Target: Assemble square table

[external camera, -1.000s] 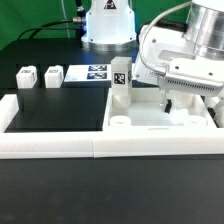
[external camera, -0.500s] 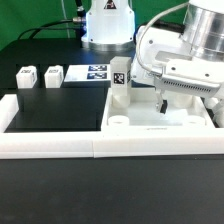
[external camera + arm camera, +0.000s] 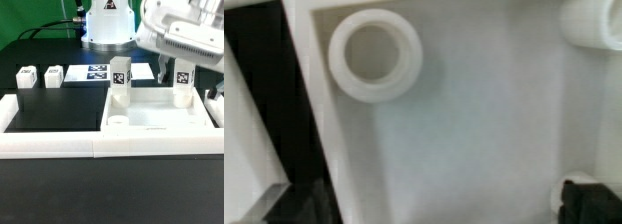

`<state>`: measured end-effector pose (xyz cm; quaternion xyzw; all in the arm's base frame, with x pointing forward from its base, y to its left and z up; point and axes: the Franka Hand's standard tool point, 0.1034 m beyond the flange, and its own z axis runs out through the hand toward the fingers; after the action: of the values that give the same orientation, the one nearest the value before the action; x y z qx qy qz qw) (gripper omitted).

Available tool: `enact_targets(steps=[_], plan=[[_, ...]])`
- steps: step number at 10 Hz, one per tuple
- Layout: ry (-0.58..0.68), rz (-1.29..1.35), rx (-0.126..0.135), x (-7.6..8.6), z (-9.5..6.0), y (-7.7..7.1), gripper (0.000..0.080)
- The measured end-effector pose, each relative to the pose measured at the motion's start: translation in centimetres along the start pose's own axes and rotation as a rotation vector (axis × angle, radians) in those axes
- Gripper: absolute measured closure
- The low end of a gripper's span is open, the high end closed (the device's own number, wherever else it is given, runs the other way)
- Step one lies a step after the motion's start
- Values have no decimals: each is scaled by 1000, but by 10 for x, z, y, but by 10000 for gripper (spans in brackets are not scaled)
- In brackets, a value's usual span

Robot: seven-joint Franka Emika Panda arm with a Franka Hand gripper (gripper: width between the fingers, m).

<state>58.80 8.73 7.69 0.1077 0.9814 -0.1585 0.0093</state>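
the pincer [image 3: 430, 202] is seen spread wide, nothing being held between its dark fingertips [image 3: 272, 203], and the square table slab [image 3: 160, 118] with its round socket [image 3: 375, 55] is shown directly beneath it. one tagged leg [image 3: 184, 82] is stood upright on the slab close by the pincer, and a second upright leg [image 3: 121, 82] farther off. a loose leg block [image 3: 25, 77] and its neighbour [image 3: 54, 75] are set on the desk [image 3: 60, 112], well apart from the pincer.

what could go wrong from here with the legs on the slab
The open end effector hangs close by the upright leg on the exterior view's right; a sideways move might knock it over. Fetching the loose leg blocks on the exterior view's left means passing the other upright leg, which it might clip.
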Motion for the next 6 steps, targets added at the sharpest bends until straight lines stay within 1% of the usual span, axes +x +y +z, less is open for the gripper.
enact_targets(steps=[1,2,3,4,5,6], plan=[[5,63,31,1,-9,-14,151],[-1,146,56,1,-20,-39,151],[5,205,78,15,-24,-77,151],[20,252,93,21,-20,-103,151],[24,337,97,15,-15,-115,151],[19,420,98,17,-16,-111,151]])
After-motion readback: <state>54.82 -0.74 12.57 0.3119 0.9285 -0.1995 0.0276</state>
